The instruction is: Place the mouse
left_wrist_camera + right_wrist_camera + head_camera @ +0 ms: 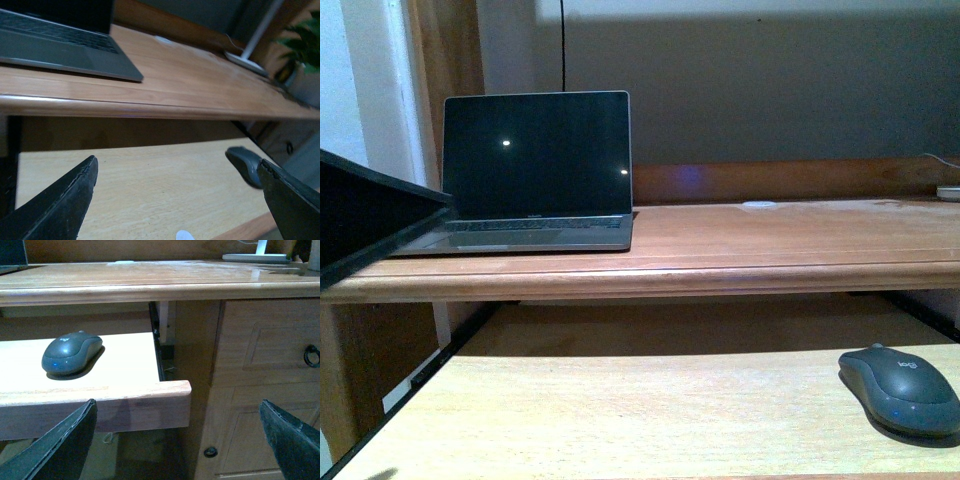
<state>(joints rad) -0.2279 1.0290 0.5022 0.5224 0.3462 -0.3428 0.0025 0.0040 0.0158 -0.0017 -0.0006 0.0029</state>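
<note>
Wooden desk fills the front view, with an open laptop (screen dark) standing at about ten o'clock and a pale pull-out shelf beneath it. On that shelf the mouse lies at four o'clock, near the shelf's right edge, with nothing touching it. From the left wrist, the left gripper hangs over the shelf, its fingers spread wide with nothing between them; the mouse shows partly behind one fingertip. From the right wrist, the right gripper is likewise spread wide and empty, out in front of the shelf's front edge. The mouse rests farther back on the shelf, and a cabinet of drawers stands beside the shelf.
</note>
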